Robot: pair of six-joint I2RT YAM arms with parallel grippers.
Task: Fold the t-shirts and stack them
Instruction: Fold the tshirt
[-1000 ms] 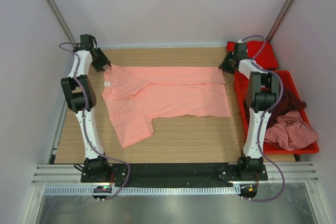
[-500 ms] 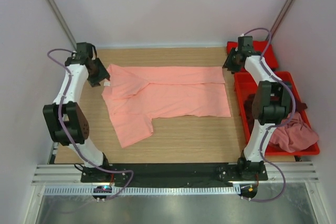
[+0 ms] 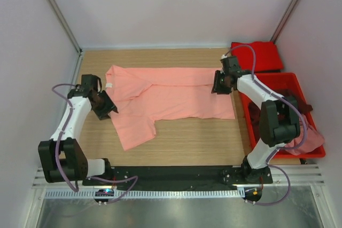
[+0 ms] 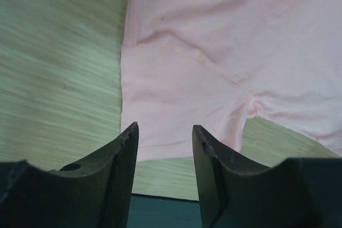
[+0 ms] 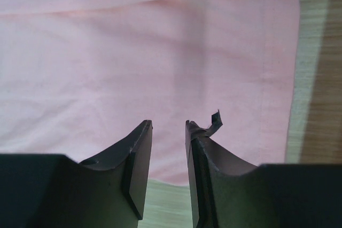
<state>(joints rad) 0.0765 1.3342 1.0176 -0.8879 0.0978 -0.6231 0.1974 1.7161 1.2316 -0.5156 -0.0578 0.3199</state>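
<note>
A salmon-pink t-shirt (image 3: 176, 97) lies spread flat on the wooden table, one sleeve pointing toward the near left. My left gripper (image 3: 109, 109) is open and empty at the shirt's left edge; its wrist view shows the sleeve (image 4: 214, 52) just ahead of the open jaws (image 4: 163, 129). My right gripper (image 3: 220, 85) is open and empty, low over the shirt's right part (image 5: 160, 52), the jaws (image 5: 168, 124) a little apart. A bright red shirt (image 3: 262, 56) lies at the back right. A dark maroon shirt (image 3: 300, 105) and a dusty pink shirt (image 3: 315, 140) lie in the bin.
A rigid red plastic bin (image 3: 286, 74) stands along the right edge of the table, beneath my right arm. Bare wood (image 3: 192, 142) shows in front of the shirt and on its left (image 4: 59, 68). Pale walls close in the back and sides.
Both grippers left the far corners. The left one came toward the near side along the shirt's left edge. The right one moved nearer and left, over the shirt's right part.
</note>
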